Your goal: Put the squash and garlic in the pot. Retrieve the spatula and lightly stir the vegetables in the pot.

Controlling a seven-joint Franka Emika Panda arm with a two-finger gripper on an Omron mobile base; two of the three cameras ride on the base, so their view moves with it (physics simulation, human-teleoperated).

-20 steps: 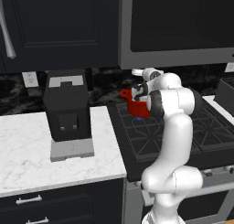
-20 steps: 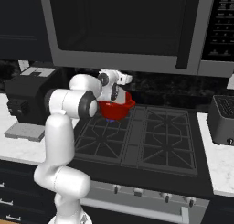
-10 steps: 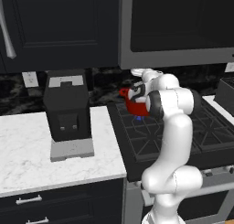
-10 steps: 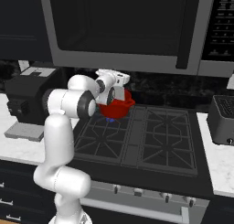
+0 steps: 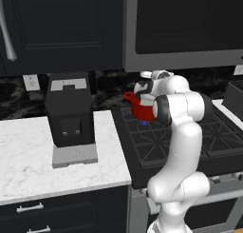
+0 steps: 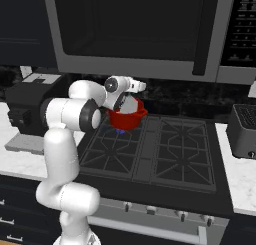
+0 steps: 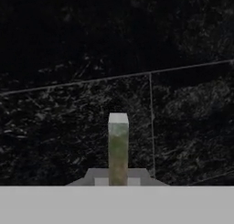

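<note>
- Since a second ago the hand has stayed over the pot, only shifting and tilting a little; the pot, stove and coffee machine have kept their places.
- Left base view: the red pot [image 5: 141,108] sits on the rear left burner of the stove [image 5: 190,141], just right of the black coffee machine [image 5: 70,111] that stands on the white marble counter [image 5: 47,165]. The gripper [image 5: 144,87] hangs close above the pot's rim, the arm folded tightly so the wrist can work over the pot. A small blue flame shows under the pot.
- Right base view: the gripper [image 6: 131,91] is angled over the pot [image 6: 126,117], which is on the stove's [image 6: 165,154] rear left burner below the microwave [image 6: 135,29]. The pale shape at the pot is the gripper's own body.
- Hand view: the camera looks at the dark marbled backsplash [image 7: 68,118] behind the stove, so the hand is pitched well off vertical. A thin greenish stick with a pale end, likely the spatula [image 7: 118,147], rises from between the jaws, which are nipped narrow on it. Gripped this way, it can sweep through the pot's contents, so the stirring step seems in hand.
</note>
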